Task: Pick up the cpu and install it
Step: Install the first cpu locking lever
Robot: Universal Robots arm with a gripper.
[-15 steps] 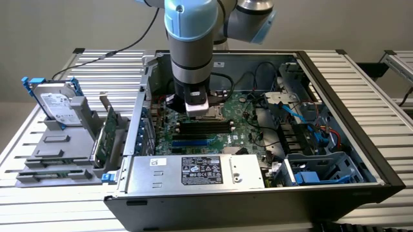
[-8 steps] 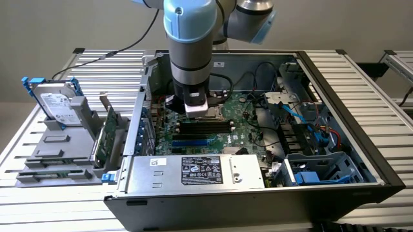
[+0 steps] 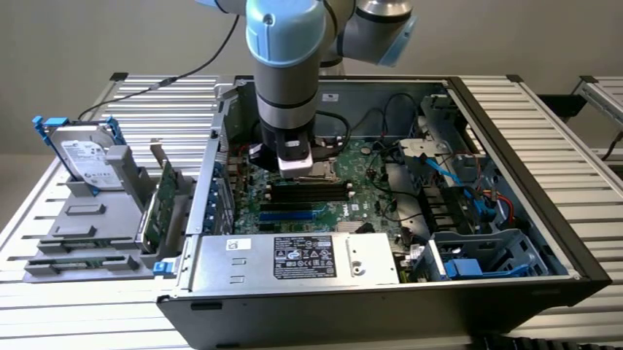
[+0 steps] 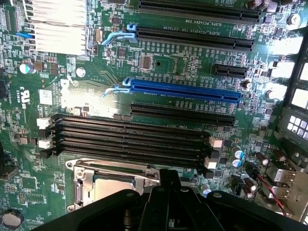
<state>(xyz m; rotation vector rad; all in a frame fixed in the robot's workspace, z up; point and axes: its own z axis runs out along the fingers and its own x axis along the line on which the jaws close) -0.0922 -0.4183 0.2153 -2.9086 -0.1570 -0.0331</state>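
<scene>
The gripper [image 4: 169, 192] is closed, lowered inside the open computer case [image 3: 545, 240] right above the metal CPU socket frame [image 4: 115, 179] on the green motherboard [image 4: 159, 67]. The cpu is not between its fingers. Beyond the socket lie the black memory slots [image 4: 130, 139], then the blue slot [image 4: 185, 90].
</scene>
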